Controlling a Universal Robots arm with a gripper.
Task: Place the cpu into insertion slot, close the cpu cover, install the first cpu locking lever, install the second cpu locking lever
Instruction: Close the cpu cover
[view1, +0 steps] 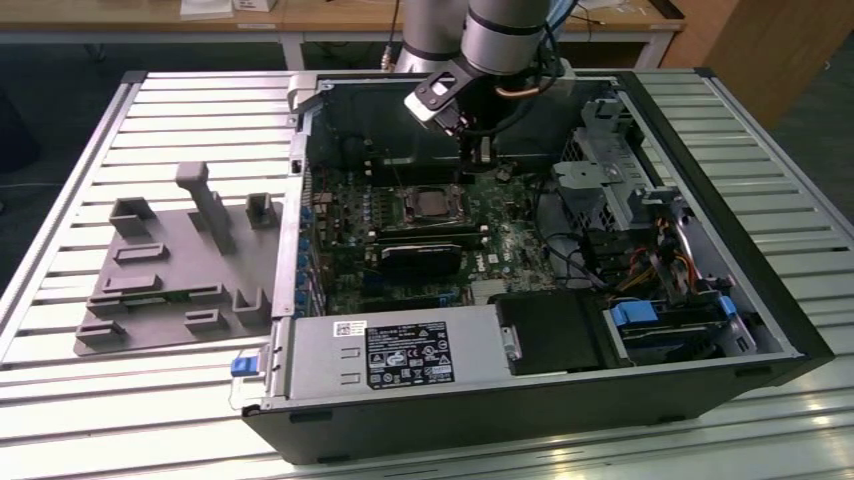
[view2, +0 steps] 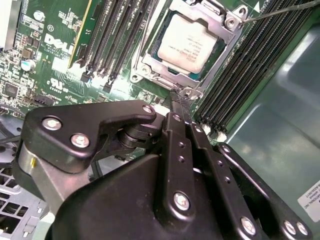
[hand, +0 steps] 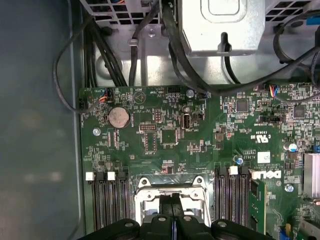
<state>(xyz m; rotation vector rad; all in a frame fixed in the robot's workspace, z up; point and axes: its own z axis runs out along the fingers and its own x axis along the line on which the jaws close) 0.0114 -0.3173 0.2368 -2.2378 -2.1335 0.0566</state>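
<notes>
The cpu (view2: 187, 42), a silver-grey square, lies in the insertion slot (view2: 150, 64) on the green motherboard. The cpu cover (view2: 220, 22), a silver frame, lies flat over its edges. One thin locking lever (view2: 280, 11) sticks out past a corner of the slot, and another wire lever (view2: 145, 47) runs along the side by the memory slots. My gripper (view2: 177, 100) is shut, with its black fingertips just above the slot's near edge and nothing visible between them. The exterior view has the gripper (view1: 478, 152) inside the open case, just behind the slot (view1: 430, 204). In the first wrist view the fingers (hand: 172, 207) hang over the slot's frame (hand: 170, 186).
Long memory slots (view2: 260, 60) flank the socket on both sides. A black heatsink block (view1: 420, 262) sits in front of it, with the power supply (view1: 387, 355) nearer still. Cables and a drive cage (view1: 627, 190) fill the exterior view's right. A grey fixture (view1: 174, 265) lies outside the case.
</notes>
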